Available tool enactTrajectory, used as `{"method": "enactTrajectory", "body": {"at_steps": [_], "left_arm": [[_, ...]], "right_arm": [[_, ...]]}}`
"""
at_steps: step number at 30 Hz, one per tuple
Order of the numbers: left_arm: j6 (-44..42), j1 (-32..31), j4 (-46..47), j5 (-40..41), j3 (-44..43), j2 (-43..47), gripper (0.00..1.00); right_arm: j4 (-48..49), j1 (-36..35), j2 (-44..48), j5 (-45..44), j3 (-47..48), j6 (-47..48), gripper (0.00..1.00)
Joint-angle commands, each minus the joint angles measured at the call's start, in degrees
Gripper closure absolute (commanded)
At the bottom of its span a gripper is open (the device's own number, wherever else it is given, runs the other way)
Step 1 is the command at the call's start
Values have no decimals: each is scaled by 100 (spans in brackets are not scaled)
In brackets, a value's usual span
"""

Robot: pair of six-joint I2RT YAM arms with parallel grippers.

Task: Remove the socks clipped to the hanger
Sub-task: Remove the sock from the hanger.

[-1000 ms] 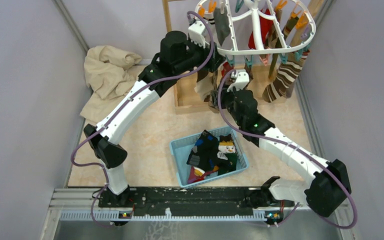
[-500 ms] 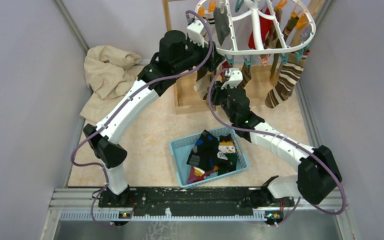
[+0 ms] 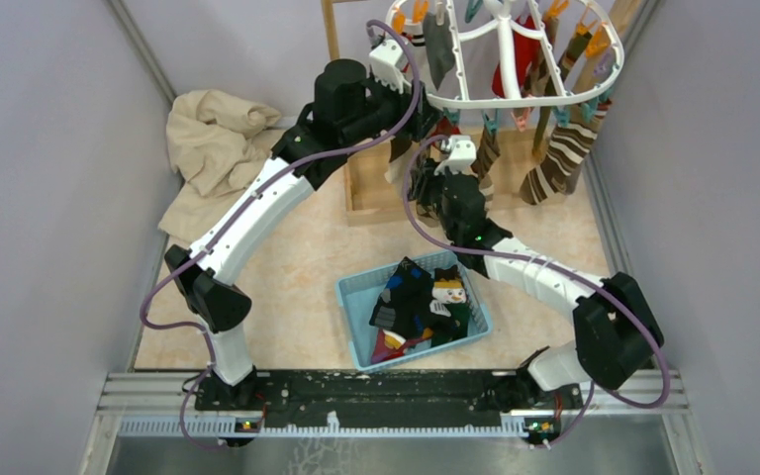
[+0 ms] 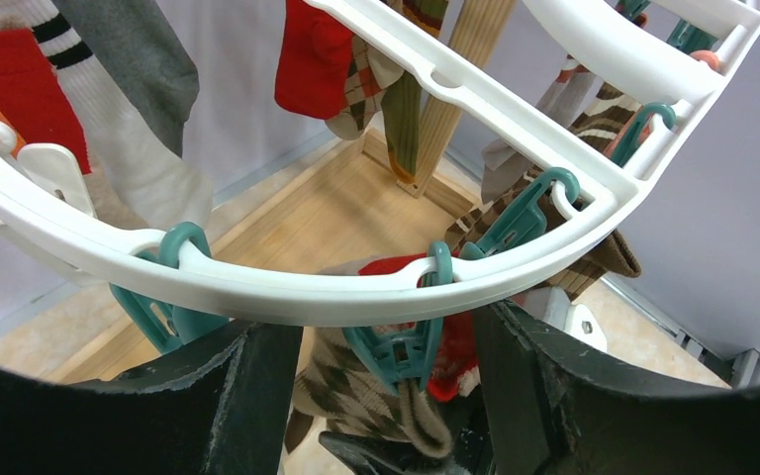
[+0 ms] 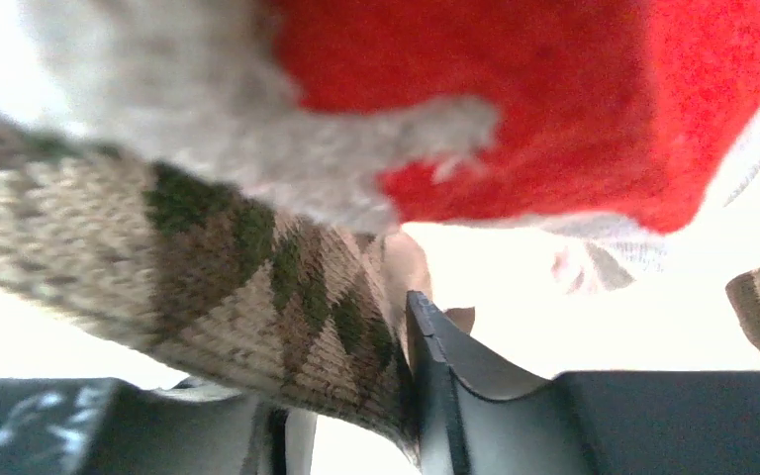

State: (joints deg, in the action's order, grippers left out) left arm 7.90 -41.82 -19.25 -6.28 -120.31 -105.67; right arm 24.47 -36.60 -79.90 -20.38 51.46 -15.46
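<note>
Left wrist view tells you most: your left hand (image 4: pixel 388 341) sits just under the rim of the hanger (image 4: pixel 287 287), its fingers standing apart on either side of a teal clip (image 4: pixel 406 348) and, as far as you can see, not pressing it. That clip bites the top of an argyle sock (image 4: pixel 351 391), which hangs straight down from it. Your right hand (image 5: pixel 341 396) is lower, closing on the bottom end of that same sock, with a red sock (image 5: pixel 554 99) just beside it. The split makes sense: one hand is placed to squeeze the clip open while the other takes hold, so the sock comes away downward instead of dropping loose. More socks (image 3: pixel 564 148) hang from clips round the far side of the hanger, so much of the job remains. On the surface (image 3: pixel 287 247) below, a blue basket (image 3: pixel 356 297) holds a pile of loose ones, likely where this one should go
</note>
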Motion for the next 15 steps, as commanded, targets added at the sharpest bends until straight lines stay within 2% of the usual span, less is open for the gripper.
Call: {"method": "enactTrajectory", "body": {"at_steps": [1,4,8,15], "left_arm": [[18,51,96,-84,-194,34,31],[23,58,67,-84,-187,39,30],[94,55,-11,-128,-172,51,26],[326,43,24,-138,81,194,26]], "right_arm": [[425,-14,127,-128,95,17,69],[424,-14,367,-25,-45,25,79],[340,-8,701,220,-134,102,100],[-13,-13,792,618,68,280,100]]}}
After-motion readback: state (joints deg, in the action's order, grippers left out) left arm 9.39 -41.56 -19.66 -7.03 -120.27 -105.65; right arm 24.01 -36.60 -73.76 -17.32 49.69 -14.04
